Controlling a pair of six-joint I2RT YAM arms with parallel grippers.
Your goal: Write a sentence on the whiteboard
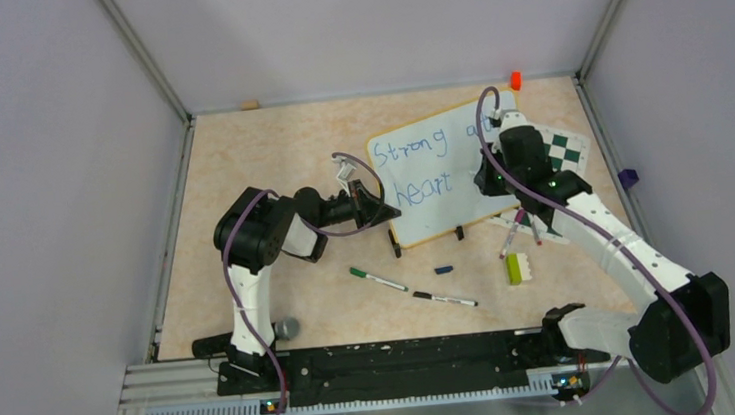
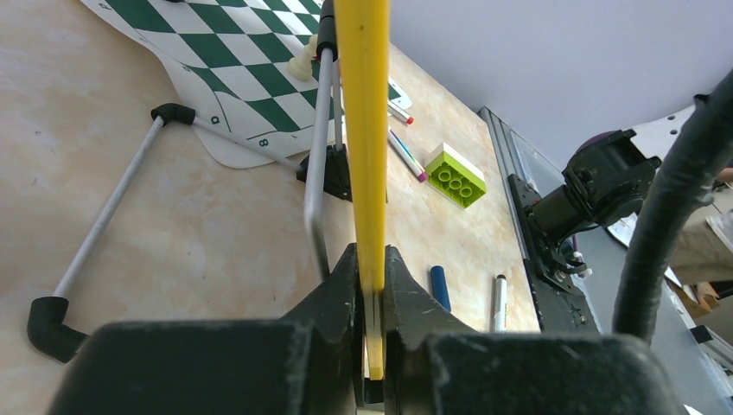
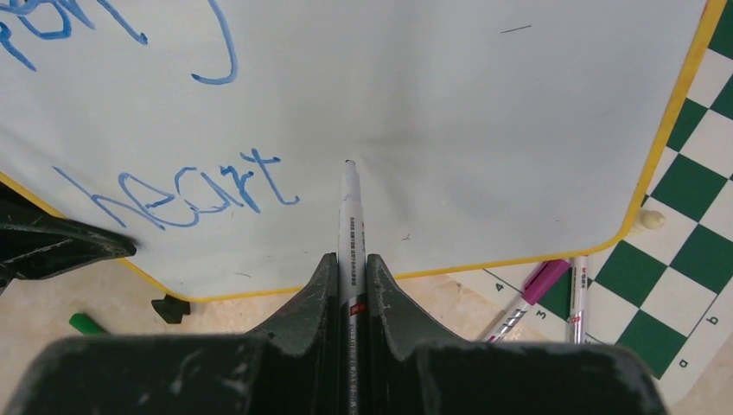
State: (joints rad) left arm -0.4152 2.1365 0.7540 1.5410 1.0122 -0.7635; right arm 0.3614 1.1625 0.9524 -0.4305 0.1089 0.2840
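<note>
The whiteboard (image 1: 428,172) stands tilted on two black clip feet at the table's back middle. My left gripper (image 1: 376,207) is shut on the whiteboard's yellow rim (image 2: 363,130) at its left edge; the jaws (image 2: 370,259) pinch it tightly. The sentence (image 1: 417,149) in blue reads "Strong a" on top, partly hidden by the right arm, and "heart" (image 3: 199,194) below. My right gripper (image 3: 350,264) is shut on a white marker (image 3: 350,207). Its tip sits at the whiteboard (image 3: 484,130), just right of "heart".
A green-and-white chessboard (image 1: 567,150) lies under the board's right side. A green marker (image 1: 378,279), a black marker (image 1: 445,299), a blue cap (image 1: 443,270), a lime brick (image 1: 514,269) and a pink marker (image 1: 510,238) lie in front. A red block (image 1: 515,80) sits at the back wall.
</note>
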